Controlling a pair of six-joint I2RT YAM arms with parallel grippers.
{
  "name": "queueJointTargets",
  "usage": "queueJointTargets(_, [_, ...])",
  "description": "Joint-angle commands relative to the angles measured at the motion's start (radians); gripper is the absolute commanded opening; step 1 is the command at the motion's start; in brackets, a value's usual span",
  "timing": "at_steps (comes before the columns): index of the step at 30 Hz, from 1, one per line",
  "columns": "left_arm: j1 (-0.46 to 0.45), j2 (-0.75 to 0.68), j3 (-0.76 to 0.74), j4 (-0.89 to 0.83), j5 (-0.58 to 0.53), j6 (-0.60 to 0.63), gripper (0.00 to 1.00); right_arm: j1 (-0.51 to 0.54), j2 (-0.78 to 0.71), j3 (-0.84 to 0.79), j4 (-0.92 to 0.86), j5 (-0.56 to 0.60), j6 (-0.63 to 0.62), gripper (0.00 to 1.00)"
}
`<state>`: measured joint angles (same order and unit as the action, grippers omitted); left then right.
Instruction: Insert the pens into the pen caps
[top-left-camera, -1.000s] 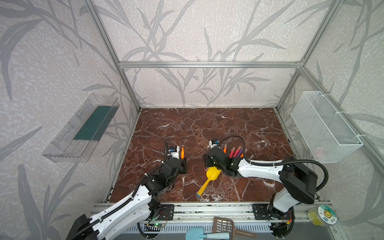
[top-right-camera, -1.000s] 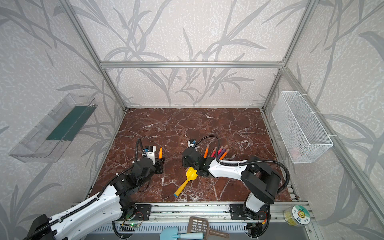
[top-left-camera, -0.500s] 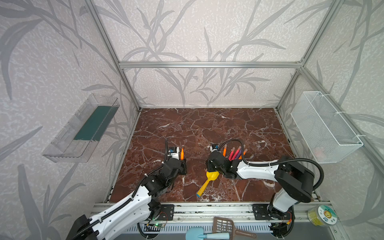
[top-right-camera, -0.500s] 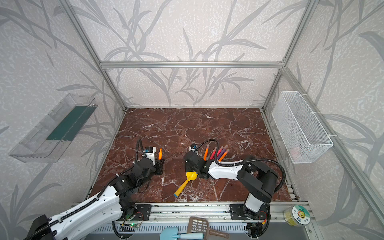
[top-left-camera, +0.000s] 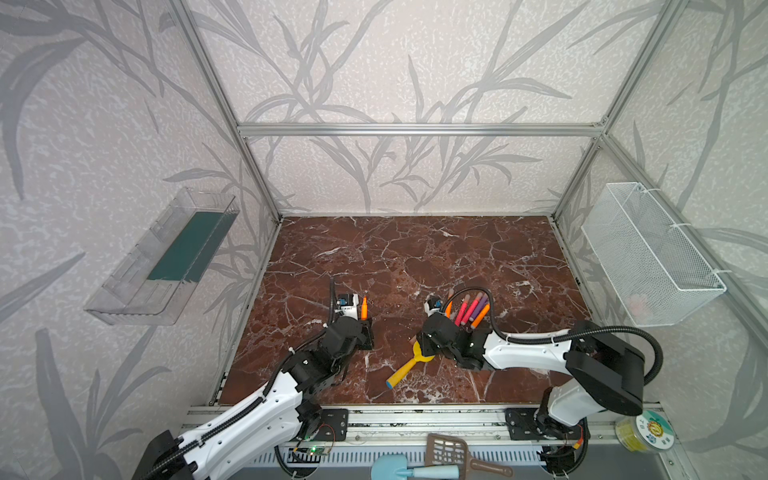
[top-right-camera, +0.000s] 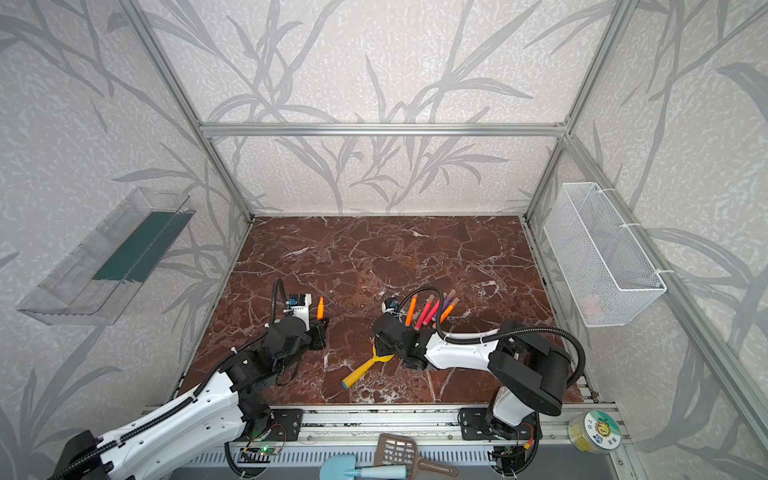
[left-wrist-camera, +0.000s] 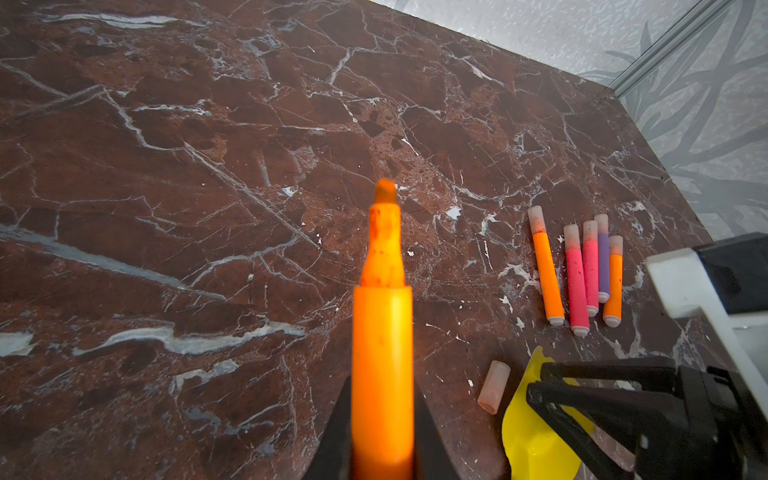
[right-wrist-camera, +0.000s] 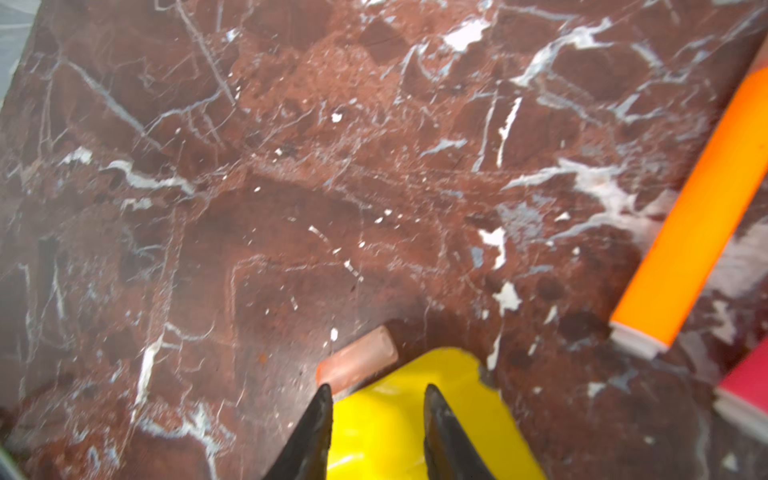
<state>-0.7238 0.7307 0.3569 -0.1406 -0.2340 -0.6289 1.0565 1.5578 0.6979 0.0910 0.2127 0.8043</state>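
The left gripper (top-right-camera: 319, 321) held an orange pen (top-right-camera: 320, 306) upright over the marble counter (top-right-camera: 374, 257). The right gripper (top-right-camera: 380, 343) sat over a yellow toy shovel (top-right-camera: 358, 373), near five pens (top-right-camera: 424, 312) lying side by side.

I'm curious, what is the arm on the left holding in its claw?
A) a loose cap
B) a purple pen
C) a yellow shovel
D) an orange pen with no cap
D: the left gripper is shut on the orange pen, whose bare tip shows, while the loose cap lies on the table beside the yellow shovel.
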Motion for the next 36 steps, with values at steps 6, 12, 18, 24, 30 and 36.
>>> queueJointTargets(6, [0.006, -0.001, -0.013, 0.022, 0.001, -0.016, 0.0, 0.017, -0.025, 0.036, -0.037, 0.023, -0.018, 0.39])
queueJointTargets(12, [0.007, -0.004, -0.014, 0.014, -0.028, -0.019, 0.0, 0.034, 0.063, 0.155, -0.087, 0.004, -0.056, 0.4])
queueJointTargets(18, [0.041, -0.004, 0.003, -0.033, -0.047, -0.023, 0.0, 0.079, 0.143, 0.253, -0.167, 0.023, -0.086, 0.4])
queueJointTargets(24, [0.072, -0.037, 0.011, -0.049, -0.021, -0.014, 0.0, 0.132, 0.213, 0.276, -0.209, 0.029, -0.079, 0.4])
queueJointTargets(30, [0.079, -0.048, 0.013, -0.061, -0.009, -0.014, 0.0, 0.168, 0.24, 0.273, -0.274, 0.056, -0.062, 0.4])
queueJointTargets(36, [0.084, -0.056, 0.004, -0.049, -0.004, -0.017, 0.0, 0.178, 0.212, 0.227, -0.337, 0.135, -0.031, 0.39])
